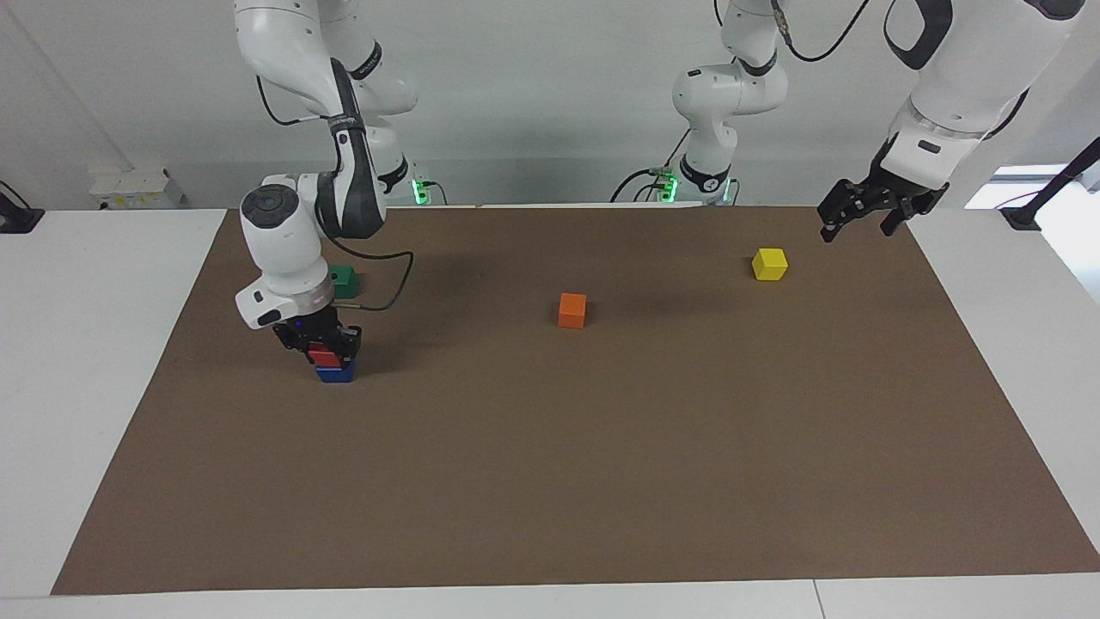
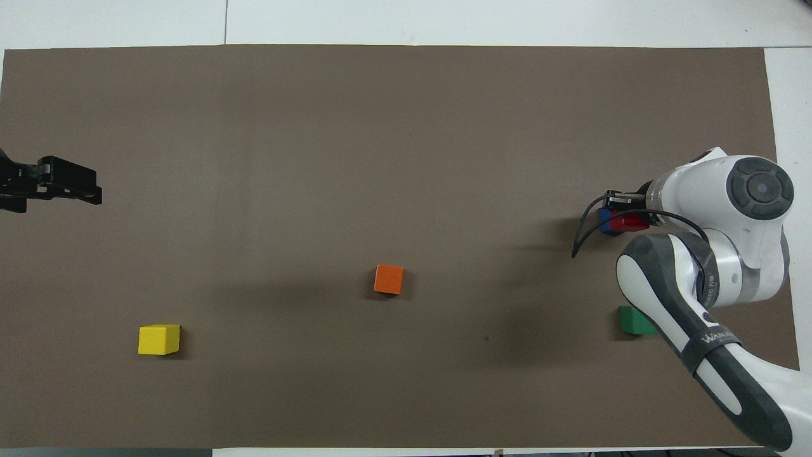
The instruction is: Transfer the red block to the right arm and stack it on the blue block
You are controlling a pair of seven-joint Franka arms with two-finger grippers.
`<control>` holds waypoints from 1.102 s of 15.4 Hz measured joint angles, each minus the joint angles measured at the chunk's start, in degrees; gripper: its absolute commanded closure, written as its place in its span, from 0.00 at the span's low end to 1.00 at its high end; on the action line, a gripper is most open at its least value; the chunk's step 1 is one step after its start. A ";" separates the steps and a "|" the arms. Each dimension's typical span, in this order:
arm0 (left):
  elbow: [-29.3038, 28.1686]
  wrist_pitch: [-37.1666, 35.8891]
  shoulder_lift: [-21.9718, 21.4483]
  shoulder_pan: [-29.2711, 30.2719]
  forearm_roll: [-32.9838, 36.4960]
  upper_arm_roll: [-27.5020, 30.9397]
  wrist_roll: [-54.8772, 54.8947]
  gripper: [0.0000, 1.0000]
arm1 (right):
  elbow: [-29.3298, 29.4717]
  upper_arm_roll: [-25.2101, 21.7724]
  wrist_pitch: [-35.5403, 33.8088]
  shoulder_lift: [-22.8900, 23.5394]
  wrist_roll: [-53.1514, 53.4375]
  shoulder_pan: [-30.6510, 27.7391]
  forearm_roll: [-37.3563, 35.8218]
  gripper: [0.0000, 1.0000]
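Right hand (image 1: 320, 344): low over the table (image 1: 550, 481) toward the right arm's end, fingers closed on either side of the red block (image 1: 324, 356).
Red block: sat on top of the blue block (image 1: 335, 373), apparently touching it, roughly squared up.
Blue block: rested on the table near the edge at the right arm's end, about midway along it, farther from the robots than the green block (image 1: 345, 280).
Left hand (image 1: 868, 211): raised over the left arm's end of the table, about midway along it, fingers spread, holding nothing; this arm waited.
Progress: handover looked finished and the stack looked made; what remained was letting go and lifting away.
Facing view: showed the two blocks one above the other and the fingers around the upper one.
Overhead view: showed red slightly offset from blue under the wrist, not their heights; also part of the green block (image 2: 634, 320), half hidden in the facing view.
Other blocks: orange block (image 1: 572, 310) near the middle, yellow block (image 1: 769, 264) toward the left arm's end.
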 measured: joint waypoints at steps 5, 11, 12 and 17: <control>0.03 -0.93 -0.65 -0.01 0.00 0.21 0.00 0.00 | -2.36 0.03 5.13 0.01 2.41 -0.74 0.00 0.00; -0.61 -0.71 -1.19 -0.16 0.00 0.19 0.00 0.00 | -1.57 0.17 2.71 -0.05 3.67 -0.74 -0.01 0.00; -0.73 -0.71 -1.19 -0.16 0.00 0.19 0.00 0.00 | -0.26 0.17 0.23 -0.14 3.66 -0.74 -0.07 0.00; -1.46 -0.73 -1.36 -0.15 0.00 0.52 0.01 0.00 | 14.73 0.19 -19.64 -2.66 -8.29 -0.86 -0.36 0.00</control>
